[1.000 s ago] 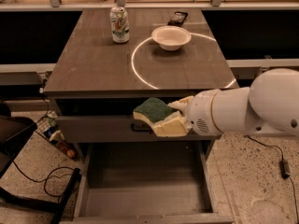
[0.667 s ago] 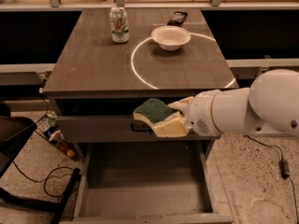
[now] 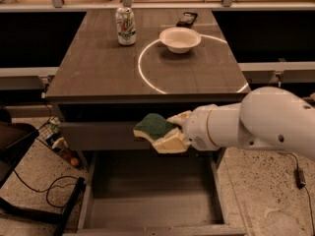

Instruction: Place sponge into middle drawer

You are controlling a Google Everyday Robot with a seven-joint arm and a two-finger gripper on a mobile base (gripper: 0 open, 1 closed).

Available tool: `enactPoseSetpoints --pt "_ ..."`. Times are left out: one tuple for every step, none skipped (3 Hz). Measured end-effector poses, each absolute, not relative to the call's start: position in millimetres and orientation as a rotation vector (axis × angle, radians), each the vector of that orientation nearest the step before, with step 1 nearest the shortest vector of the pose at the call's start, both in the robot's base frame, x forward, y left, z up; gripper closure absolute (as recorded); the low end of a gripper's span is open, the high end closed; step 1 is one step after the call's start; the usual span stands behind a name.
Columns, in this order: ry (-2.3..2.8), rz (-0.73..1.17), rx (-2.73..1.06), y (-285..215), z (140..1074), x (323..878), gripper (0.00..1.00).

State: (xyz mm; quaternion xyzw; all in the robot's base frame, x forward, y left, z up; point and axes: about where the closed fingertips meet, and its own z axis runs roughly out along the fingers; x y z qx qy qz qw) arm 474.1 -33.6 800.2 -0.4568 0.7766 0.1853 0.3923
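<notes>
The gripper (image 3: 166,133), fingers (image 3: 171,144) clamping the sponge (image 3: 153,125), hangs off the table (image 3: 98,73) front, directly above the open middle drawer (image 3: 147,205).

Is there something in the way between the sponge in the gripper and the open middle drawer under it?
Nothing visible stands in the way. The gripper holds the sponge in front of the cabinet, above the pulled-out middle drawer. The drawer's floor shows bare, and only open air lies between sponge and drawer.
</notes>
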Motion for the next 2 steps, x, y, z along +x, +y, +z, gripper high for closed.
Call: enactPoseSetpoints --pt "2.055 0.455 -1.223 -42 725 465 1.00" --pt "2.137 0.451 -1.308 -54 640 445 1.00"
